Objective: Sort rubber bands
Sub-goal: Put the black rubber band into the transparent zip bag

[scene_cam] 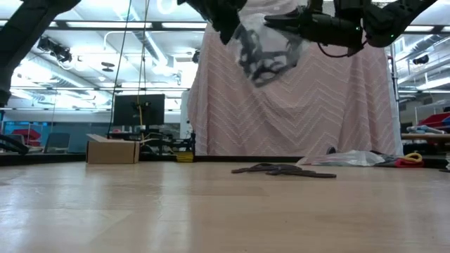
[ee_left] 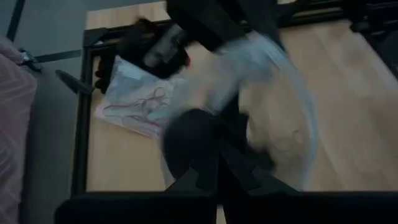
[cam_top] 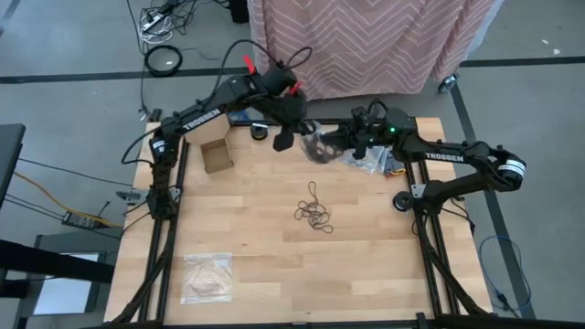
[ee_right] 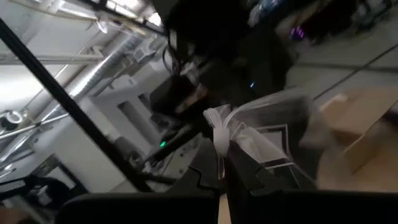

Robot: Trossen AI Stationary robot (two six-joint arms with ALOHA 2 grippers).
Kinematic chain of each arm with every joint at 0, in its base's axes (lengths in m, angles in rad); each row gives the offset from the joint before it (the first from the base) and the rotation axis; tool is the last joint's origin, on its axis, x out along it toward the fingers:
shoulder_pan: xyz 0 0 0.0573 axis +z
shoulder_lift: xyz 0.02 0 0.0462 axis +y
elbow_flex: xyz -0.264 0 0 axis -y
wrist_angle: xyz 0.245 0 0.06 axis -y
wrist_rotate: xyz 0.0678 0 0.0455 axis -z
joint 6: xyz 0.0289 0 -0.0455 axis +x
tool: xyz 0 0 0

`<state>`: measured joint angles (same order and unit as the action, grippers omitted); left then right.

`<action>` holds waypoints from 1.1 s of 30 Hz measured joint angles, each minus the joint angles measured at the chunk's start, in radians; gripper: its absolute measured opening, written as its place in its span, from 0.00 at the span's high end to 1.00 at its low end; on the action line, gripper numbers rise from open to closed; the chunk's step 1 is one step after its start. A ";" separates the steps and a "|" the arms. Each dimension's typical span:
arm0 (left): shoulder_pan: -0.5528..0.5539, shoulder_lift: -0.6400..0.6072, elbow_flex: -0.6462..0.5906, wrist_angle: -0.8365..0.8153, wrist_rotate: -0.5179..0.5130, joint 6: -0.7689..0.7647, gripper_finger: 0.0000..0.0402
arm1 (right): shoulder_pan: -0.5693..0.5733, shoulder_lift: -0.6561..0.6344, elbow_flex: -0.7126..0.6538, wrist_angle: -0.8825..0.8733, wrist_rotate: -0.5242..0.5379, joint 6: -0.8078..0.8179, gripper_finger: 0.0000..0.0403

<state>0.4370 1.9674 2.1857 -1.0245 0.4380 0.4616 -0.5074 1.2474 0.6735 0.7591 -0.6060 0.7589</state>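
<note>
Both grippers are holding a clear bag (cam_top: 320,144) in the air between them, the left gripper (cam_top: 285,137) and the right gripper (cam_top: 352,139) each pinched shut on an edge. Loose rubber bands (cam_top: 314,210) are lying on the table (cam_top: 274,265) below, toward its middle.

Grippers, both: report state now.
Left gripper: shut on the clear plastic bag, held above the table.
Right gripper: shut on the same bag.
</note>
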 joint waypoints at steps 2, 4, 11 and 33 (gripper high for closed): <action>-0.010 0.023 0.001 -0.006 0.034 -0.002 0.98 | 0.011 0.016 0.000 0.004 -0.001 0.000 1.00; -0.023 0.055 0.001 -0.035 0.077 -0.006 0.98 | 0.016 0.030 0.000 0.013 0.000 0.000 1.00; -0.038 0.103 0.000 -0.184 0.144 0.003 0.98 | 0.014 0.042 0.000 0.007 -0.001 0.005 1.00; 0.035 0.004 0.171 -0.207 -0.026 0.028 0.98 | -0.004 0.046 0.001 -0.001 -0.015 -0.008 1.00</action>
<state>0.4724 1.9717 2.3569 -1.2317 0.4115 0.4900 -0.5116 1.2930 0.6746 0.7579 -0.6212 0.7508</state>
